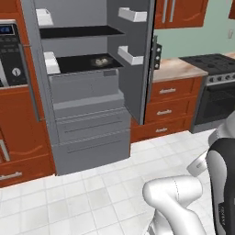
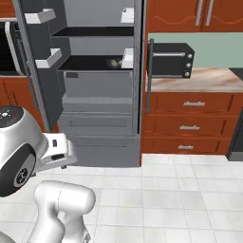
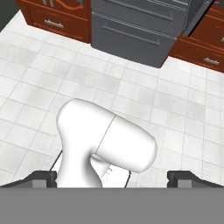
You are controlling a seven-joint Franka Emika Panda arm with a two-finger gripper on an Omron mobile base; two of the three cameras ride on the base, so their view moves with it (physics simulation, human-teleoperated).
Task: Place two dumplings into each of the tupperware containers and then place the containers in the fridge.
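The fridge (image 1: pixel 87 133) (image 2: pixel 102 118) stands with both doors swung open, and its grey drawers (image 3: pixel 131 30) also show at the top of the hand view. On its lower dark shelf sits a grey tupperware container (image 1: pixel 102 62) (image 2: pixel 114 62) holding tan dumplings (image 1: pixel 103 60). My arm is folded low in front of the fridge, over the floor. My gripper (image 3: pixel 113 178) is open, with its dark fingertips (image 3: pixel 43 177) far apart and nothing between them. It points down at the tiles, well away from the shelf.
White door bins (image 1: pixel 131 55) hang on the open right door. A black toaster oven (image 2: pixel 171 59) stands on the counter (image 1: pixel 176 69) to the right, beyond it a stove (image 1: pixel 215 87). A built-in microwave (image 1: pixel 9 55) is at left. White floor tiles (image 1: pixel 69 197) lie between me and the fridge.
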